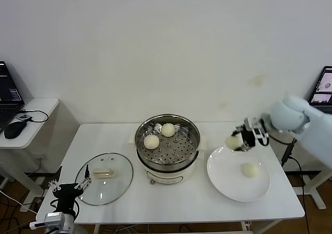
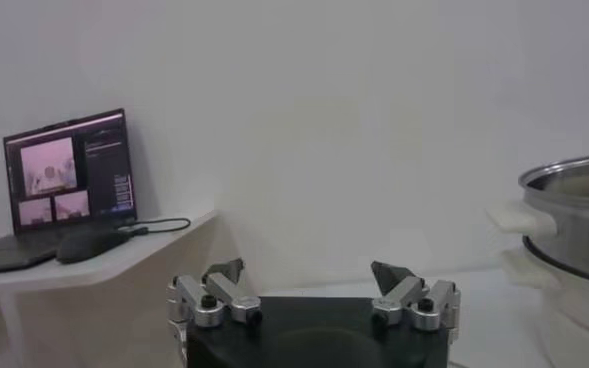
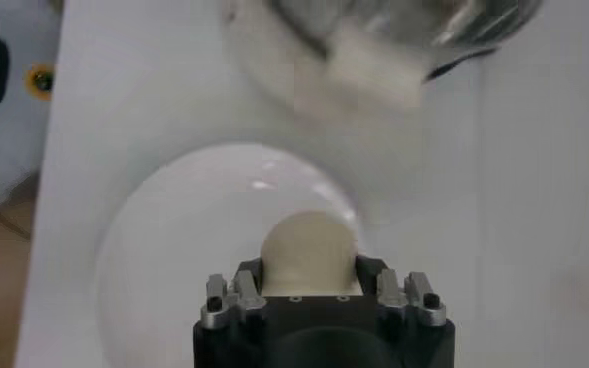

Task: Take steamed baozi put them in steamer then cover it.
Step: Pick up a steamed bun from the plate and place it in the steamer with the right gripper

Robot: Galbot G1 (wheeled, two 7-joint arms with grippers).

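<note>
Right pincer (image 1: 239, 140) clamps a smooth round bun (image 1: 233, 141); left pincer (image 1: 68, 188) gapes apart.

Steamer (image 3: 374, 30) blurred and cut by frame edge in right wrist view, right gripper's (image 3: 309, 262) fingertips hidden behind bun (image 3: 309, 250)

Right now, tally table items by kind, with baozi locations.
Baozi: 4 (2 in steamer, 1 on plate, 1 held in right gripper)
Steamer: 1
Glass lid: 1
White plate: 1
Total: 7
</note>
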